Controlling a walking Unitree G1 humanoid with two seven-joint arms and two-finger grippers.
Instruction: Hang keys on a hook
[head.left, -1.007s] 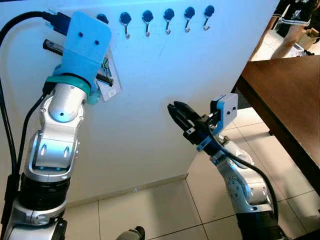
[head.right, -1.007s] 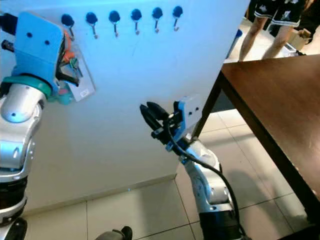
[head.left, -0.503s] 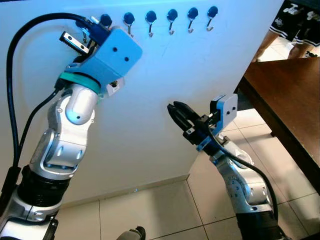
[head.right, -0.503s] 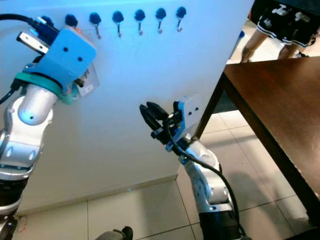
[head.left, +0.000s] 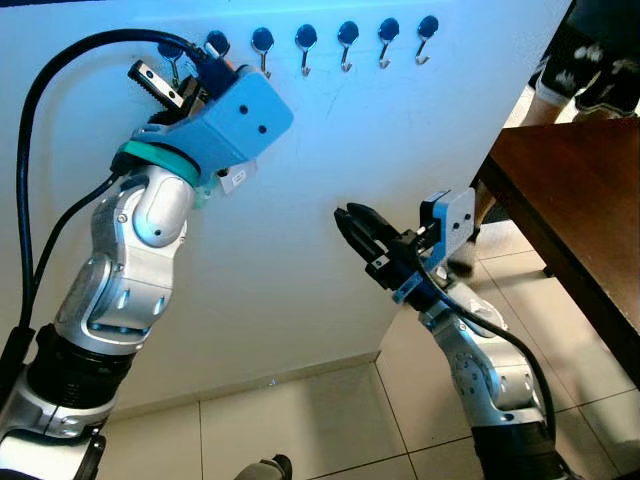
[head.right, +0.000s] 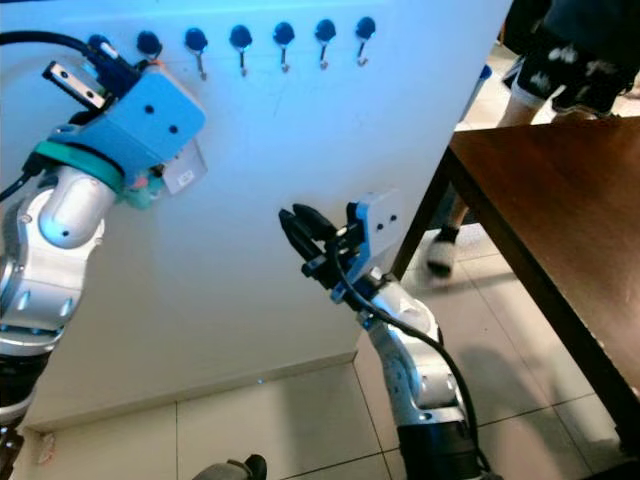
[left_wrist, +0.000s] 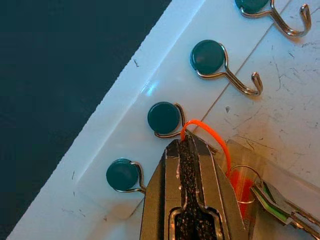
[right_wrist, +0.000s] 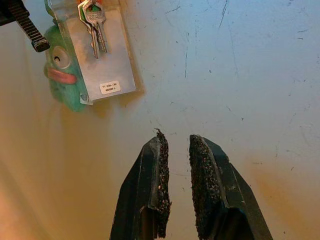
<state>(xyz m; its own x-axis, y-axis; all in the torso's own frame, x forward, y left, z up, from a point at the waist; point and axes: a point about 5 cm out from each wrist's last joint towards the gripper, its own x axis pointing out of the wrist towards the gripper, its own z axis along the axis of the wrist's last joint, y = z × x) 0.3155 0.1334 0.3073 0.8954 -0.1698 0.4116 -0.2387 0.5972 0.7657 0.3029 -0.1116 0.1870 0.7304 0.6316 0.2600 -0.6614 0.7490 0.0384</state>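
While my left arm reached up against the white wall panel (head.left: 300, 200), the left gripper (left_wrist: 189, 150) was clenched on the orange loop (left_wrist: 207, 135) of the keys (left_wrist: 280, 207), right at a magnetic hook (left_wrist: 167, 120). The keys trailed away from the loop along the panel. My right gripper (right_wrist: 176, 145) hovered lower, fingers slightly parted, grasping nothing.

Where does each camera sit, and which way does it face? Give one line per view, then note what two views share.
Head views: on the head, looking down at the wall's hooks; both arms show.
Left wrist view: along the left gripper, shut on the orange loop at a hook; keys beside.
Right wrist view: along the right gripper, slightly open, facing the wall.
Shared: both wrist views show the keys.
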